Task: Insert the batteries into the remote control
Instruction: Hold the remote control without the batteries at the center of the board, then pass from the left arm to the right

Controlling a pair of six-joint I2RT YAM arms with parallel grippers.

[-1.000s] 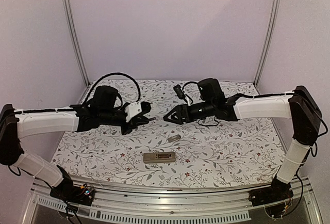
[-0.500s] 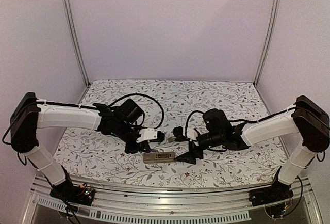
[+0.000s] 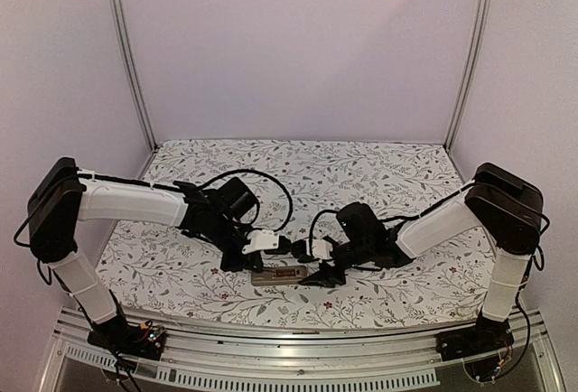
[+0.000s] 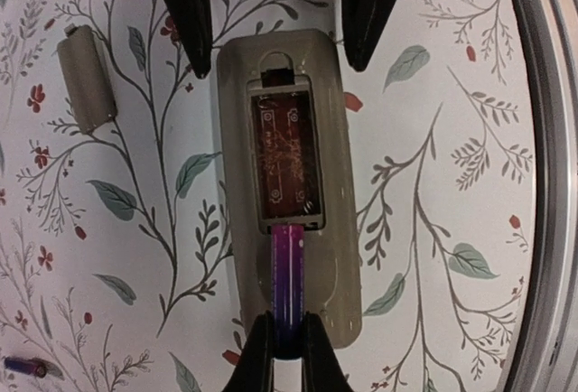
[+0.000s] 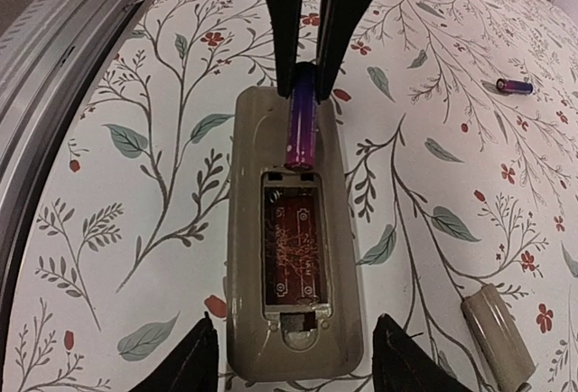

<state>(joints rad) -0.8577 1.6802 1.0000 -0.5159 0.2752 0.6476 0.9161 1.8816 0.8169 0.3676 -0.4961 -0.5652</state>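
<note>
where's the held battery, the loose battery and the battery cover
held battery (image 4: 289, 288), left wrist view, middle of its purple body
loose battery (image 5: 517, 86), right wrist view, its middle
battery cover (image 4: 86, 80), left wrist view, centre of its face

Landmark: remote control (image 3: 278, 275), lying crosswise on the table (image 3: 397, 171), near its front edge, back upward.
Recess (image 4: 287, 157): in the remote control's right half.
Held battery (image 4: 289, 284): over the remote control's left half, in line with its length, tip at the recess's left edge.
Left gripper (image 4: 287, 342): at the remote control's left end, clamped on that battery's outer end.
Right gripper (image 5: 293, 356): at the remote control's right end, one finger beside each long side; contact unclear.
Cover piece (image 5: 495, 333): behind the remote control's right end, near, apart.
Loose battery (image 5: 517, 86): behind the remote control, beyond its left end, well apart.
Rail (image 5: 72, 58): in front of the remote control, along the table's near edge.
</note>
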